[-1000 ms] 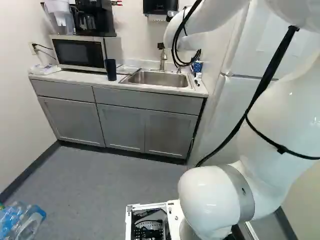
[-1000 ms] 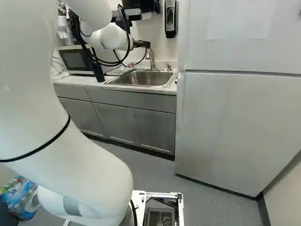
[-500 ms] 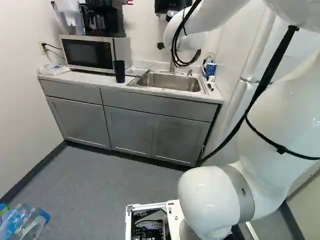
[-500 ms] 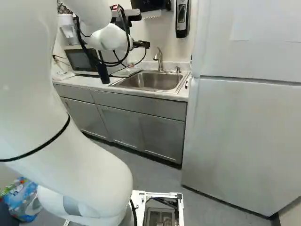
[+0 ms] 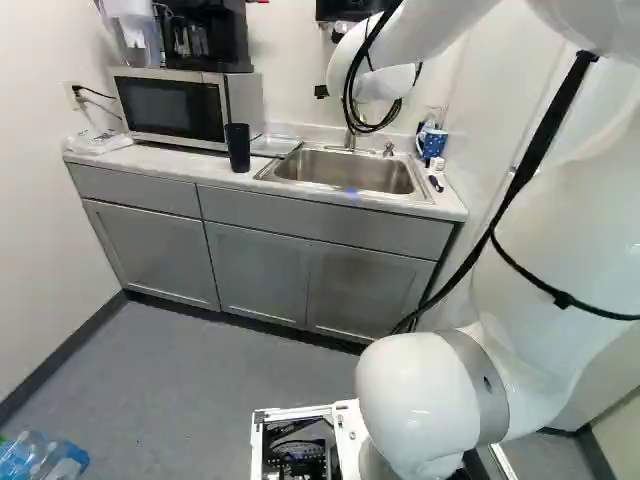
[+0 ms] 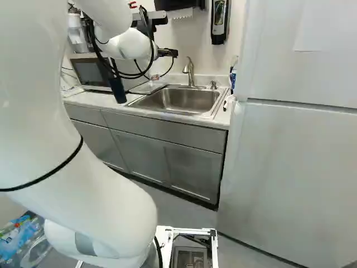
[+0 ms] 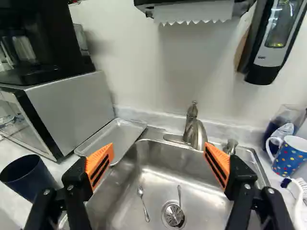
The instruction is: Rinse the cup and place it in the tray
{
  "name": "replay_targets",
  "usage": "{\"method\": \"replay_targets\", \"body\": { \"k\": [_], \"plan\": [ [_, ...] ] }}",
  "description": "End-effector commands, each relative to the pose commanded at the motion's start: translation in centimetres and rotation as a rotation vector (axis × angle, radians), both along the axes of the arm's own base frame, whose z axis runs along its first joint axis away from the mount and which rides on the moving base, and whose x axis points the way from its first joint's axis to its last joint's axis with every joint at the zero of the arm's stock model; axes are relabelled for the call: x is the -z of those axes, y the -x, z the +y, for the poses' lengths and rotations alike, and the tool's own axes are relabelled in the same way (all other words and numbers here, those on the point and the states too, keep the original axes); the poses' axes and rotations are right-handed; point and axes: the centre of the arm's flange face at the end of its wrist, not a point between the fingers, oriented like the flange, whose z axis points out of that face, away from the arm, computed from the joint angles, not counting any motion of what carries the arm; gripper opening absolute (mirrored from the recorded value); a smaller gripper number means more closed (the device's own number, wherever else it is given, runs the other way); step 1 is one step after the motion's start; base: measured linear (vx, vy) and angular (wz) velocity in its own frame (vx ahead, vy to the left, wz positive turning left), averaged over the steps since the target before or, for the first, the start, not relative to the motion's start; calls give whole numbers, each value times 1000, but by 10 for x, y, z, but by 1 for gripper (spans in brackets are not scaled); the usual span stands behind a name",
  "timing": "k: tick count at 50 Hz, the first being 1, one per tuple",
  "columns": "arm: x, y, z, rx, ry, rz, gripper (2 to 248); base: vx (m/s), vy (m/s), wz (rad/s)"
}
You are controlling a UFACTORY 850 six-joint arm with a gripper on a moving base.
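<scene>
Standing near the metal tray (image 7: 114,136) is a cylindrical cup (image 7: 34,183).

Dark cup (image 7: 29,179), tray (image 7: 117,135), microwave (image 5: 175,107) on counter (image 5: 200,168)

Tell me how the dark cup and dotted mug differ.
The dark cup is plain; the dotted mug is blue with coloured spots. The cup shows no handle; the mug has one. The cup stands by the microwave, the mug across the sink. Both stand upright on the counter.
</scene>
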Motion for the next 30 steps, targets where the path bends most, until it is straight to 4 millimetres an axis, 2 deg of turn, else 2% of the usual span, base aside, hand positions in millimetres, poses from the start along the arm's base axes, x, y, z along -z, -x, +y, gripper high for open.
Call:
{"method": "replay_targets", "body": {
  "k": [30],
  "plan": [
    [0, 0, 0, 0, 0, 0, 247, 118, 3, 8]
  ]
}}
